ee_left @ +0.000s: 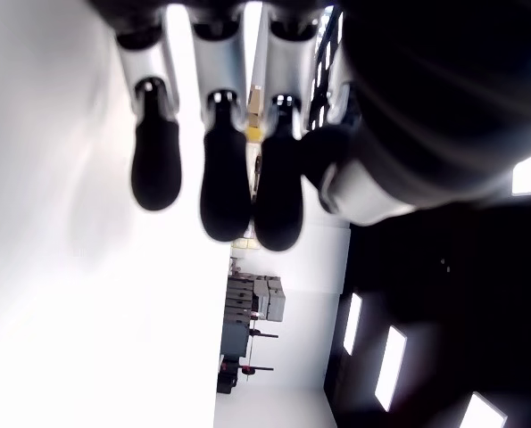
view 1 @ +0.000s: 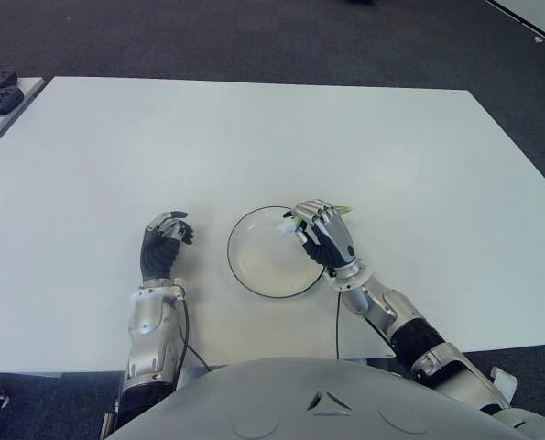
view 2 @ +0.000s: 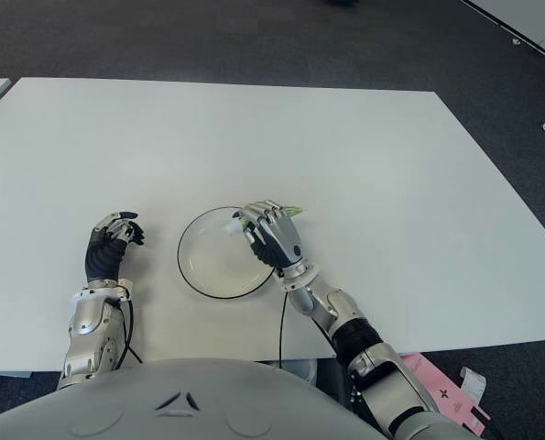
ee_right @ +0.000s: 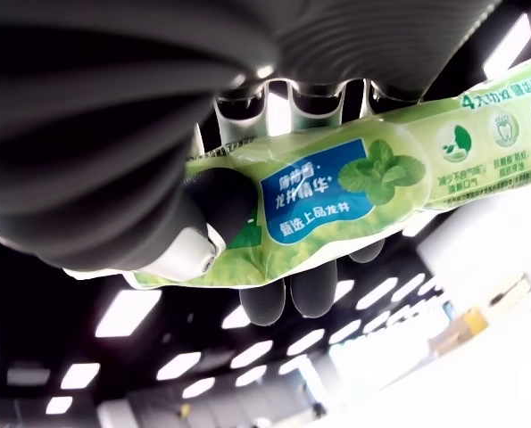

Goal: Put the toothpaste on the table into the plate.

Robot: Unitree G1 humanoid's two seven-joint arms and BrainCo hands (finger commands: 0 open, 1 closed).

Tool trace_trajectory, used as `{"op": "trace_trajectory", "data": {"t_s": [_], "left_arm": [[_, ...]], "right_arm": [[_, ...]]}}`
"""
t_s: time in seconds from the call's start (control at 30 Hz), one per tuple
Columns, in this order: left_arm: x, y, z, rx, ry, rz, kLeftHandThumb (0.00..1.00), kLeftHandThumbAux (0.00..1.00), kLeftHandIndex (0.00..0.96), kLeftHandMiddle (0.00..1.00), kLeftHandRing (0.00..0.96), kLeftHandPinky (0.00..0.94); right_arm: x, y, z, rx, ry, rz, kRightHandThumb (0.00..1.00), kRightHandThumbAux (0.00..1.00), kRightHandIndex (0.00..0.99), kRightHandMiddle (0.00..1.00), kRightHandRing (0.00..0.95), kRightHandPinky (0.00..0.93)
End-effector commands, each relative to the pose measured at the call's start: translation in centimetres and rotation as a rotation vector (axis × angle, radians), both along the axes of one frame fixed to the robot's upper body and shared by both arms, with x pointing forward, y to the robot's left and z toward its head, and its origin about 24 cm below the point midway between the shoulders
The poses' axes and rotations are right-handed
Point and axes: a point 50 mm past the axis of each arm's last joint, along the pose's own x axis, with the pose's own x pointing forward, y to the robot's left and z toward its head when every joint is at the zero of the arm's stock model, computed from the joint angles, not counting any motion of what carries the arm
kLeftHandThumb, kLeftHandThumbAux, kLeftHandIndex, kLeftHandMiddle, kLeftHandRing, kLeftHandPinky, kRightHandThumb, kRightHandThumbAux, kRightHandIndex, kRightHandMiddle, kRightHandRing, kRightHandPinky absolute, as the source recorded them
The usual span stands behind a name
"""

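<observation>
The green toothpaste tube [ee_right: 354, 192] is held in the curled right hand [view 1: 322, 236] over the right rim of the plate [view 1: 254, 275] at lower centre, so an early release could tip it onto the table [view 1: 254, 137], while the left hand [view 1: 165, 240], left of the plate, is loosely curled and empty.

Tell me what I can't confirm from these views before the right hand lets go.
- Toothpaste: in the eye views the right hand covers all but its green tip and white cap end, so its height above the plate is unclear.
- Plate's right rim: hidden by that hand.
- Left hand: table contact unclear.
</observation>
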Motion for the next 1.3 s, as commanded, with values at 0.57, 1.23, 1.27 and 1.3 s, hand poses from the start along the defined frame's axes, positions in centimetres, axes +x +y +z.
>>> {"op": "trace_trajectory", "data": {"t_s": [0.57, 1.23, 1.27, 1.3], "left_arm": [[-0.6, -0.2, -1.3, -0.027, 0.082, 0.014, 0.705, 0.717, 0.434, 0.622, 0.627, 0.598], [-0.6, -0.2, -1.2, -0.013, 0.083, 0.006, 0.704, 0.719, 0.434, 0.623, 0.625, 0.598], [-0.6, -0.2, -1.3, -0.013, 0.084, 0.006, 0.704, 0.719, 0.434, 0.622, 0.625, 0.597], [-0.6, -0.2, -1.3, -0.013, 0.086, 0.007, 0.704, 0.719, 0.434, 0.622, 0.625, 0.596]], "right_arm": [[0.0, 0.4, -0.3, -0.173, 0.095, 0.123, 0.469, 0.449, 0.382, 0.478, 0.512, 0.514], [-0.7, -0.2, 1.2, -0.346, 0.181, 0.065, 0.107, 0.279, 0.000, 0.000, 0.000, 0.000], [-0.7, -0.3, 1.3, -0.352, 0.186, 0.060, 0.106, 0.274, 0.000, 0.000, 0.000, 0.000], [-0.7, -0.3, 1.3, -0.370, 0.190, 0.050, 0.106, 0.272, 0.000, 0.000, 0.000, 0.000]]}}
